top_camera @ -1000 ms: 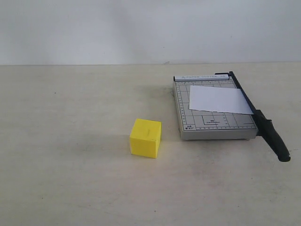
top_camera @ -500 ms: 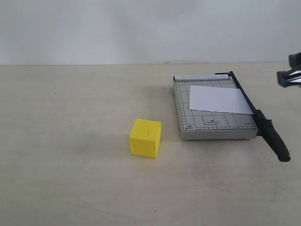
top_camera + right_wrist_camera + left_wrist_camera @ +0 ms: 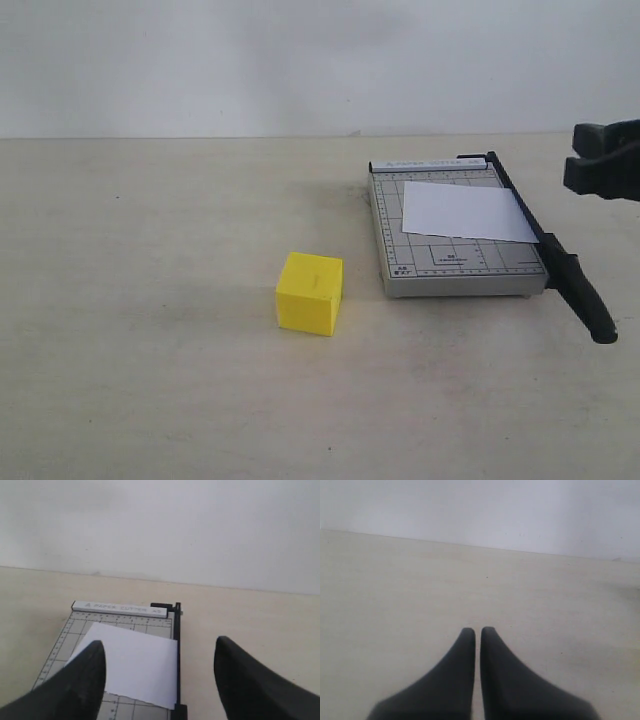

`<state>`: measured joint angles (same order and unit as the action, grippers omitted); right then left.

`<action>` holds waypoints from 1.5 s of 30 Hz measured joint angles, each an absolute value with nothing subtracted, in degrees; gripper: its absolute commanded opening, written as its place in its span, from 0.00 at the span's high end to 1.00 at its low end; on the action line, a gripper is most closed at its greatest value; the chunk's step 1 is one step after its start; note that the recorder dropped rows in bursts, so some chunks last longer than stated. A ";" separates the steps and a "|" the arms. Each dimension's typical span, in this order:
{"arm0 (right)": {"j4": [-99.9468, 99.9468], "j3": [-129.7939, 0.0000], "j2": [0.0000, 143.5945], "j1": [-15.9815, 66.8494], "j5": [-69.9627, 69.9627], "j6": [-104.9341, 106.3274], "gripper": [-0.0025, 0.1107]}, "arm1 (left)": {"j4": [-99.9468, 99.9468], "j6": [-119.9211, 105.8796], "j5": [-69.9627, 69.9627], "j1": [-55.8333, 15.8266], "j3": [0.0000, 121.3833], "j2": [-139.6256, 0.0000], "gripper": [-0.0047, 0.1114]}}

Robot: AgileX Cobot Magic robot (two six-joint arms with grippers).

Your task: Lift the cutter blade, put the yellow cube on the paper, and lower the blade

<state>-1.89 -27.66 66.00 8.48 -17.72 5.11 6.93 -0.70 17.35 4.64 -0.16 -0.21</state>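
My right pincer (image 3: 575, 158) has slid further in, up past the cutter (image 3: 455, 265), prongs wide apart. The left pincer (image 3: 477, 630) is pressed together. Nothing else moved: the blade (image 3: 560, 262) is down along the cutter's edge, the paper (image 3: 465, 211) on the cutter, the cube (image 3: 310, 293) on the worktop (image 3: 150, 380) just left of it.

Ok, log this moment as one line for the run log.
cutter blade down | yellow cube on table, off paper | left jaws shut, empty | right jaws open, empty

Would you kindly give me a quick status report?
Left tool shut, empty. Right tool open, empty. Cutter blade down; yellow cube beside board, off paper. Nothing blocking.
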 measured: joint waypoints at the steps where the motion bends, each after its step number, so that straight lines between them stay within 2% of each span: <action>1: 0.00 -27.66 66.00 8.48 -17.06 2.30 0.44 | 6.93 -0.70 17.35 4.64 -0.16 -0.21 0.92; 13: 2.23 -26.17 66.00 8.13 1.95 -7.21 0.44 | 6.93 -0.70 17.35 4.64 -0.16 -0.21 0.92; 15: 2.23 -21.90 67.44 8.13 -4.87 -7.81 0.44 | 6.93 -0.70 17.35 4.64 -0.16 -0.21 0.92; 18: 2.23 -10.49 70.79 8.13 -31.89 -5.16 0.44 | 6.93 -0.70 17.35 4.64 -0.16 -0.21 0.92; 20: 1.71 -6.67 71.15 8.13 -38.22 -3.88 0.44 | 6.93 -0.70 17.35 4.64 -0.16 -0.21 0.92; 29: -1.96 -4.76 71.93 8.13 -39.15 -2.52 0.44 | 6.93 -0.70 17.35 4.64 -0.16 -0.21 0.92; 45: -3.87 -7.28 87.84 8.13 -41.27 0.46 0.44 | 6.93 -0.70 17.35 4.64 -0.16 -0.21 0.92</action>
